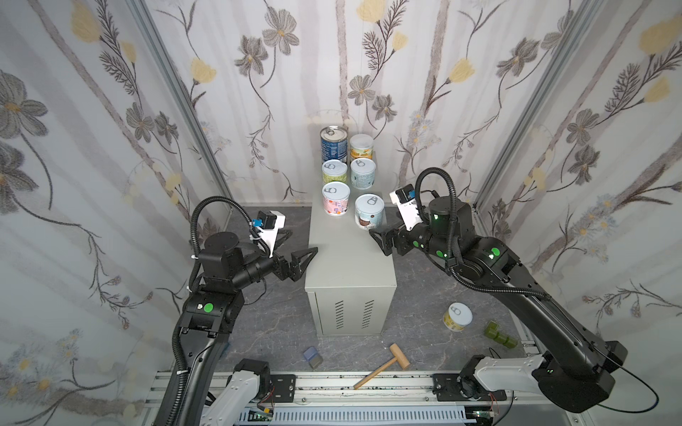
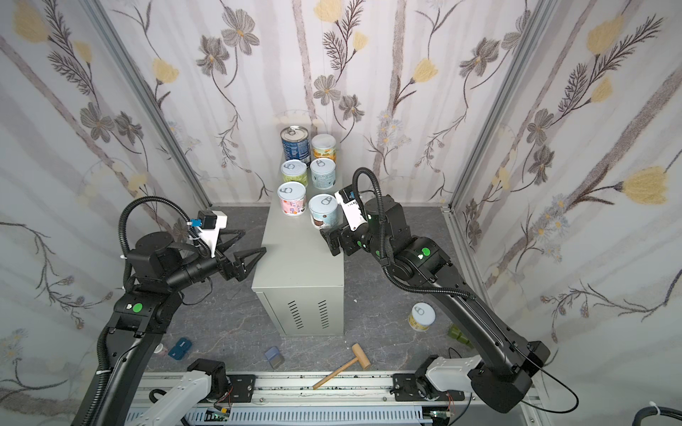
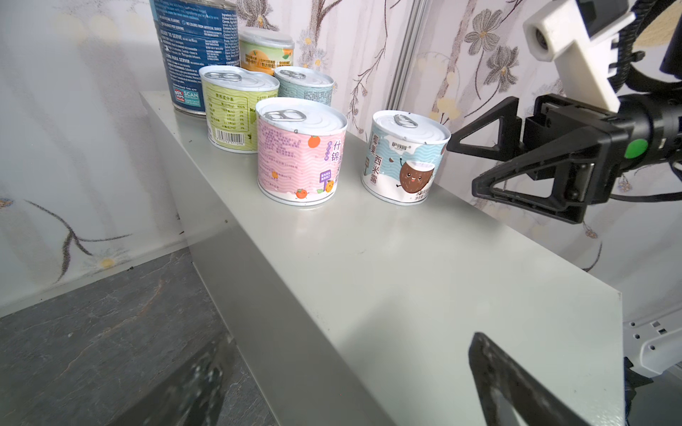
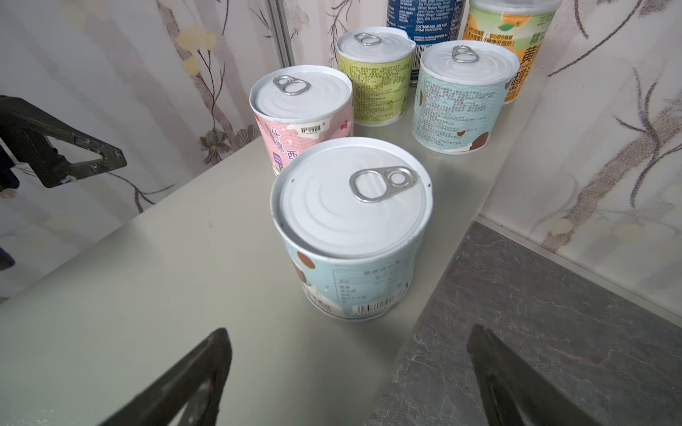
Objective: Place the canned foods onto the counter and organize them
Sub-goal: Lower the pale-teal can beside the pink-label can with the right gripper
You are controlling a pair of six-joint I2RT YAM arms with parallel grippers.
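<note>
Six cans (image 1: 362, 173) in two rows on light-grey metal box table (image 1: 350, 258); last yellow-labelled white-lidded can (image 1: 457, 317) upright on dark marbled floor (image 1: 280, 332). Both jaws spread, empty. Can rigid, probably light, slick-sided: grip mid-body.

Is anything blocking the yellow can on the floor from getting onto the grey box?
Nothing visible does. The small yellow-labelled can stands alone on the dark floor; the grey metal counter is half bare.

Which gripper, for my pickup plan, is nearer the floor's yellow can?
Right. The right gripper hovers on the counter side where the yellow can stands; the left gripper on the opposite side.
</note>
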